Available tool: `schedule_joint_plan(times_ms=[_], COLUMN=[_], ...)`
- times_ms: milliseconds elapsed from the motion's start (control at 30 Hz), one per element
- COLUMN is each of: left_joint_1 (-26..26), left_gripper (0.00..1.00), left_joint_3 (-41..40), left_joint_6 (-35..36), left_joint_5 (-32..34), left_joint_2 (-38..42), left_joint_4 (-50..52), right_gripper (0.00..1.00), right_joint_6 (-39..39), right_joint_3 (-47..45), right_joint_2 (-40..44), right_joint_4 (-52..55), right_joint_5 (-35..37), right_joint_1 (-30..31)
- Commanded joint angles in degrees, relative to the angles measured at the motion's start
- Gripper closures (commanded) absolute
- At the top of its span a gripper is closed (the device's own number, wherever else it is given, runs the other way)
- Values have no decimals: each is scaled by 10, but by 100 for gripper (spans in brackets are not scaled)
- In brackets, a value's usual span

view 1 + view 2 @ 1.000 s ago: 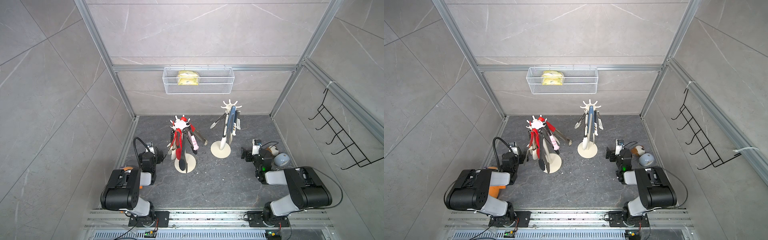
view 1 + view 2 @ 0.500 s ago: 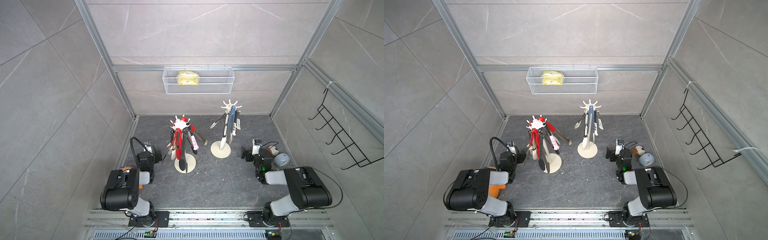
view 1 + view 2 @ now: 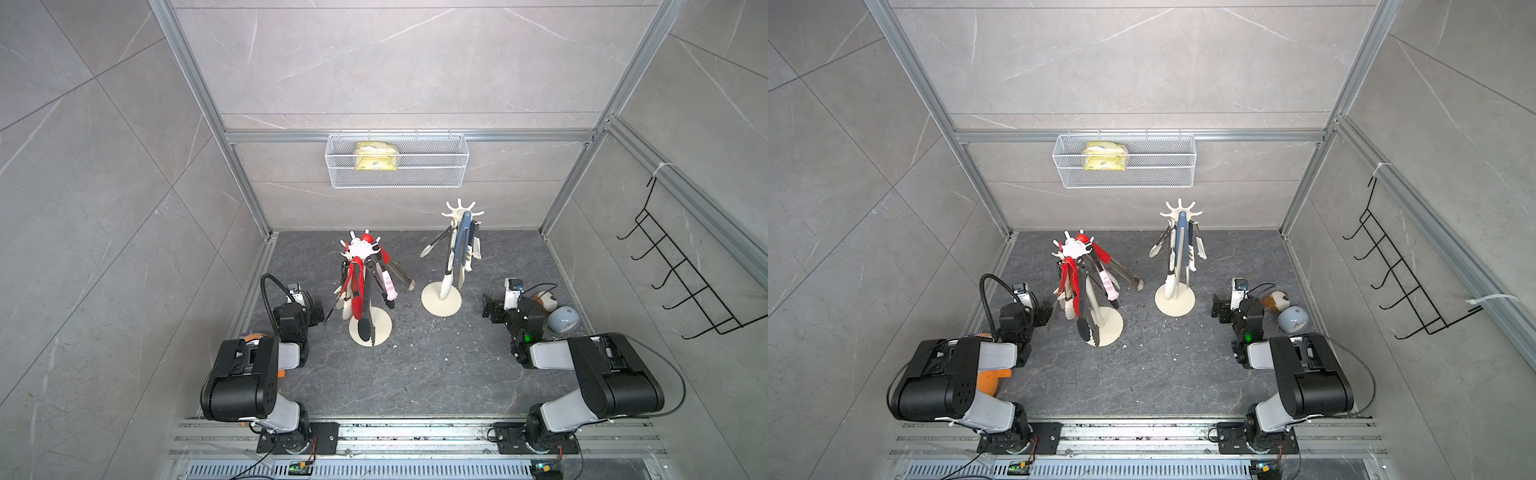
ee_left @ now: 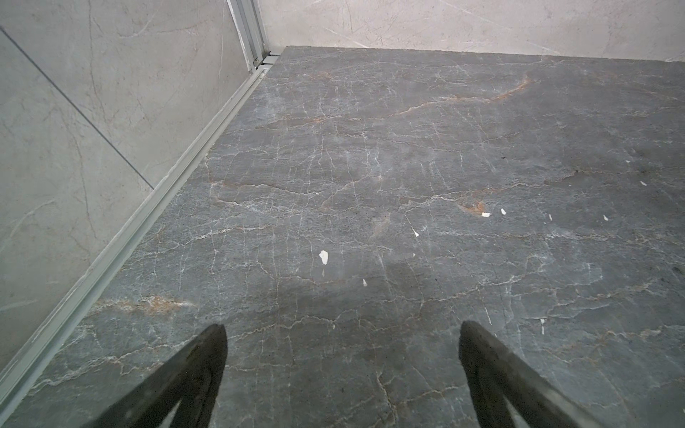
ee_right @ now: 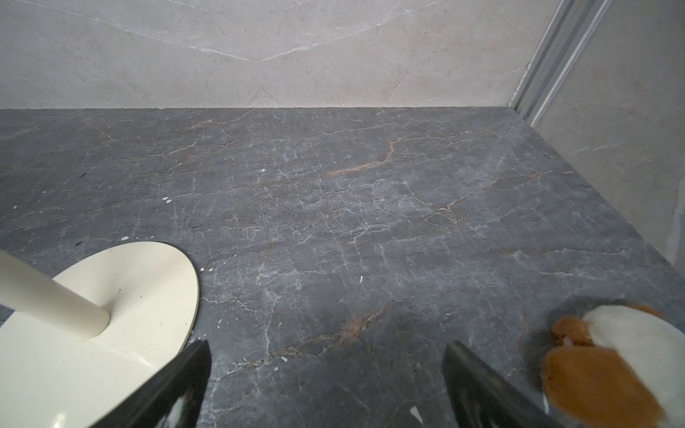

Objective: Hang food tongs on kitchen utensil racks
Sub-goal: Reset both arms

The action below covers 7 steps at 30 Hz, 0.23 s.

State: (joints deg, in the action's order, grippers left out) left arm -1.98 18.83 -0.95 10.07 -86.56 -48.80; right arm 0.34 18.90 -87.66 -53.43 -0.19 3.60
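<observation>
Two cream tree-shaped racks stand on the dark stone floor in both top views. The left rack (image 3: 360,249) carries several food tongs, among them red ones (image 3: 356,286), black ones (image 3: 365,316) and pink ones (image 3: 1109,286). On the right rack (image 3: 459,212) hang blue-grey tongs (image 3: 457,241) and steel ones (image 3: 434,245). My left gripper (image 3: 318,311) (image 4: 341,326) sits low beside the left rack's base, open and empty. The right gripper (image 3: 490,309) (image 5: 327,344) is open and empty too, just right of the right rack's base (image 5: 111,296).
A brown-and-white plush toy (image 5: 611,363) and a grey-blue dome (image 3: 563,320) lie by the right arm. A wire basket (image 3: 397,178) with a yellow packet hangs on the back wall. A black hook rack (image 3: 681,282) is on the right wall. An orange object (image 3: 988,380) lies under the left arm.
The left wrist and its cable loop have shifted slightly left, away from the left rack. The right arm and all the tongs have stayed put.
</observation>
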Motion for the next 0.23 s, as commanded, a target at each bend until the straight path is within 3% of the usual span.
schedule_joint_plan(times_ms=[0,200], left_joint_1=[0,-1], left_gripper=[0,0], left_joint_3=[10,10], left_joint_6=[-8,-8], left_joint_5=[-4,-4], left_joint_2=[3,3], left_joint_4=[-17,-17], right_gripper=[0,0], right_joint_6=[-12,-12], right_joint_3=[15,14], right_joint_2=[-2,-3], right_joint_4=[7,6], right_joint_5=[-23,-23], right_joint_1=[3,4])
